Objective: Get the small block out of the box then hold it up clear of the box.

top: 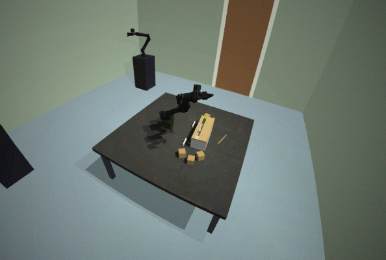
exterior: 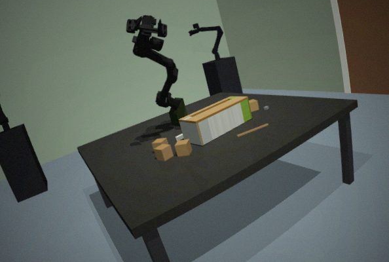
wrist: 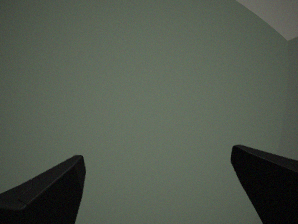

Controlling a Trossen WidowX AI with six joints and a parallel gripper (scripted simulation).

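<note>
- The arm (top: 182, 104) stands folded high over its green base (exterior: 178, 111), wrist raised well above the tabletop (top: 208, 184) and apart from every object. This reads as a ready pose: nothing has been approached yet.
- The jaws (top: 208, 95) point out level toward the wall, away from the box. In the wrist view the two fingers sit at opposite edges with only bare wall between them, so they are spread nearly full and hold nothing, touching nothing.
- The box (top: 203, 131) lies long on the tabletop, tan lid on top with a slot running along it, pale clear front facing the exterior camera. One end is green (exterior: 245, 111), the other grey (exterior: 189, 132). I judge the colours mark the two ends of the shelf, but which is the exit and which the pocket cannot be told from here.
- The block: a small green spot (top: 205, 119) shows through the lid slot near the green end in the top view. I take that to be the block on its shelf, though it is too small to be sure.
- A long rod (top: 189, 132) with pale ends lies just beside the box on the arm's side, and a thin tan stick (exterior: 252, 130) lies near the front face. Both seem placed as pushers for reaching through the slot.
- Three tan cubes (exterior: 168, 149) cluster off the grey end, one more (exterior: 253, 105) past the green end; likely clutter.
</note>
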